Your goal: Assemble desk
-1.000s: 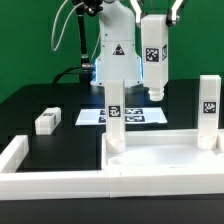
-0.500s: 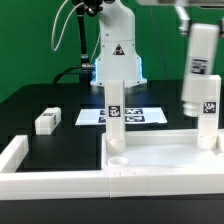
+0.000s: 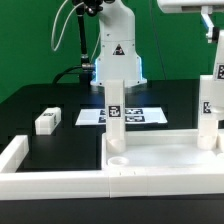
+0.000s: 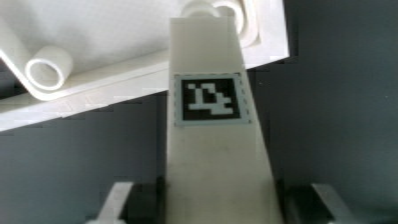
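White plastic leg (image 4: pixel 210 150), square-section, tagged: held clamped between the fingers (image 4: pixel 121 205) of the gripper (image 4: pixel 217 200), jaws narrowed to its width. Long axis ran straight out from the gripper. Tabletop panel (image 4: pixel 134 45) lay beyond the leg's far end, a round corner hole (image 4: pixel 249 8) just past the tip. Judged not yet seated.
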Controlling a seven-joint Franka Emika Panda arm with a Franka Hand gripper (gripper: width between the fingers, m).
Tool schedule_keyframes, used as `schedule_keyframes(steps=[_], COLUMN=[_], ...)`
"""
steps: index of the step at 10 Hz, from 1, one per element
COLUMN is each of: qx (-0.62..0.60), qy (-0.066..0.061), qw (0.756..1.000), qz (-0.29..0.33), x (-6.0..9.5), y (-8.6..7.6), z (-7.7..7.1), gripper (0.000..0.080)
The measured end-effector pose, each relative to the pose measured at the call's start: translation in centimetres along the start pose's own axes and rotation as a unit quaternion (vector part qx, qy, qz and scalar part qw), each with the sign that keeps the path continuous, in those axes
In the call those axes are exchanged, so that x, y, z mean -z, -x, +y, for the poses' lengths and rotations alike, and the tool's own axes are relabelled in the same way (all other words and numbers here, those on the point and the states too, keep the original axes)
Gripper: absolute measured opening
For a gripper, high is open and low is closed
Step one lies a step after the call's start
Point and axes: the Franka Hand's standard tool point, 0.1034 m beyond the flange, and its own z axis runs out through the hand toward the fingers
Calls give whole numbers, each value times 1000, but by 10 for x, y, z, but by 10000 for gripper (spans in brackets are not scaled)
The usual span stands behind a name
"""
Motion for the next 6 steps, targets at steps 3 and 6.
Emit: schedule_keyframes(steps=[3, 6], qx=[49, 49], qy=[-59, -58], qw=[996, 997], qz=[44, 35], x=[-19, -19], y=[13, 13], z=[11, 11], gripper=[290, 290])
